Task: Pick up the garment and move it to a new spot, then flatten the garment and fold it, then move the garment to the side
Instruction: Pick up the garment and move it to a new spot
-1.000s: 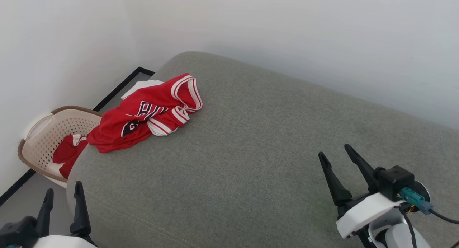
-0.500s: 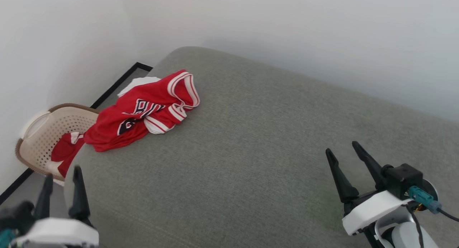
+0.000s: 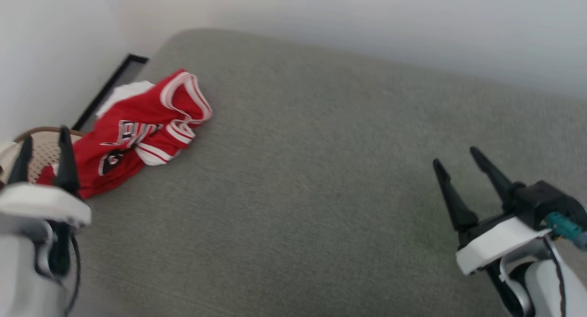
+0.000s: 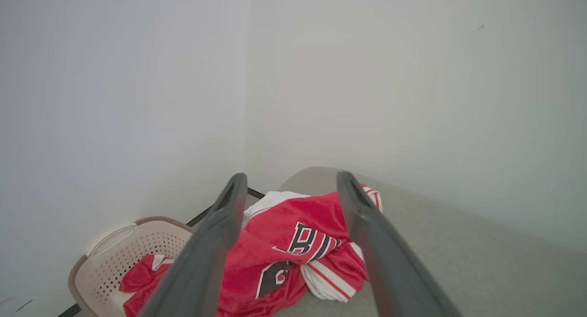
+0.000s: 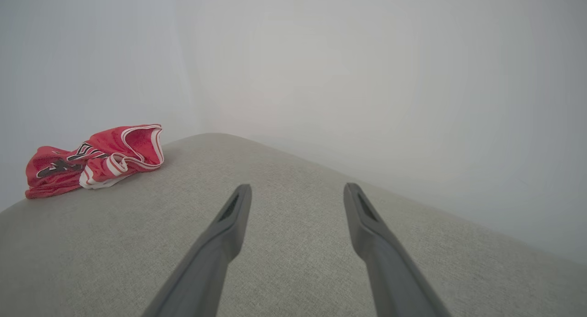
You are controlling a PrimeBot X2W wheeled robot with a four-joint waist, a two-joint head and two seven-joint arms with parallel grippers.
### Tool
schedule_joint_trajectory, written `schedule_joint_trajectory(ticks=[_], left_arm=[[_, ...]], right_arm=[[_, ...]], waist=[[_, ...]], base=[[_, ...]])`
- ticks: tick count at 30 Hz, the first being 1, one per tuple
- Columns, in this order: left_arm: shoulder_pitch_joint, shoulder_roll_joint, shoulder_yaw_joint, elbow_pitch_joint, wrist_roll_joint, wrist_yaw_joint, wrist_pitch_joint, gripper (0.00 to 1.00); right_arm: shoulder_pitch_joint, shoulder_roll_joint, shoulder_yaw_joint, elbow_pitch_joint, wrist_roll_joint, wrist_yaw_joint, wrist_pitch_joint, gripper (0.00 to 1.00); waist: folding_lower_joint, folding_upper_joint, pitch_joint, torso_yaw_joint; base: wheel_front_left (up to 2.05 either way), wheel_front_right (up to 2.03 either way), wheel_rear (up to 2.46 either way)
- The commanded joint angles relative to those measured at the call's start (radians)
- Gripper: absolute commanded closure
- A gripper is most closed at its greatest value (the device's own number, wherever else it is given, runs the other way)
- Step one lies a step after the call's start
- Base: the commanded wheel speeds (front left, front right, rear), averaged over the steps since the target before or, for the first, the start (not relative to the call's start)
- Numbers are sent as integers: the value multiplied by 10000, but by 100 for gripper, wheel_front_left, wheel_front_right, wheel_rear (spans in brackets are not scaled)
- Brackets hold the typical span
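Garment, left wrist view: black, white-outlined lettering on the red cloth. The first letter reads "B". The strokes at its 3 o'clock run into a fold and are unreadable. At 7 o'clock of the "B" is one black numeral, creased, digit not determinable. Head view: same print blurred, illegible. Right wrist view: print too small to read.

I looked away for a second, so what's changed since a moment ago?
The left tool has risen toward the garment, open and empty. The head camera swung too, shifting the whole view. Unchanged: the garment lies crumpled on the cushion corner, and the right tool is open and empty.
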Motion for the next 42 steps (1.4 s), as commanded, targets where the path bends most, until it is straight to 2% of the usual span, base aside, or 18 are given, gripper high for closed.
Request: schedule_joint_trajectory(ticks=[1,3,12,18,20,24,26,31,32,33,35,42], left_arm=[[-640,127,-56,547,-119,-95,29,0],[-987,175,-114,924,-134,-133,63,0],[-3939,539,-394,4374,-277,-255,813,0],[-5343,577,-470,6506,-400,66,2160,0],[-5701,568,-512,7068,-430,296,2776,0],[-6048,519,-694,7620,-365,750,4162,0],[-6089,376,-832,7750,-343,711,4981,0],[-6008,148,-862,7895,-447,1055,5328,0],[-5981,120,-861,7914,-479,1016,5377,54],[-5984,114,-863,7919,-483,977,5212,100],[-6003,208,-920,7920,-408,979,4946,100],[-6738,908,-938,7679,-369,440,3755,100]], right_arm=[[-199,-93,-8,-247,-53,-3,147,0],[-252,-163,-22,-392,-77,-3,211,0],[-756,-600,-225,-1567,-245,-3,932,0],[-1007,-815,-290,-2179,-314,-3,1381,0],[-1068,-886,-319,-2388,-375,-3,1518,0],[-1155,-969,-354,-2792,-436,-3,1810,0],[-1121,-999,-424,-2985,-443,-3,1936,0],[-1021,-986,-566,-3324,-520,-3,2131,0],[-1024,-965,-587,-3358,-507,-3,2155,0],[-1032,-963,-612,-3384,-517,-3,2174,0],[-1060,-953,-650,-3431,-539,-3,2186,0],[-1090,-843,-841,-3342,-535,-3,2028,0]], waist=[[0,0,677,-469],[0,0,836,-540],[0,0,2406,-1030],[0,0,3248,-1261],[0,0,3494,-1300],[0,0,3908,-1413],[0,0,4073,-1428],[0,0,4276,-1398],[0,0,4293,-1389],[0,0,4310,-1371],[0,0,4310,-1336],[0,0,3962,-1216]], base=[[0,0,0],[0,0,0],[0,0,0],[0,0,0],[0,0,0],[0,0,0],[0,0,0],[0,0,0],[0,0,0],[0,0,0],[0,0,0],[0,0,0]])
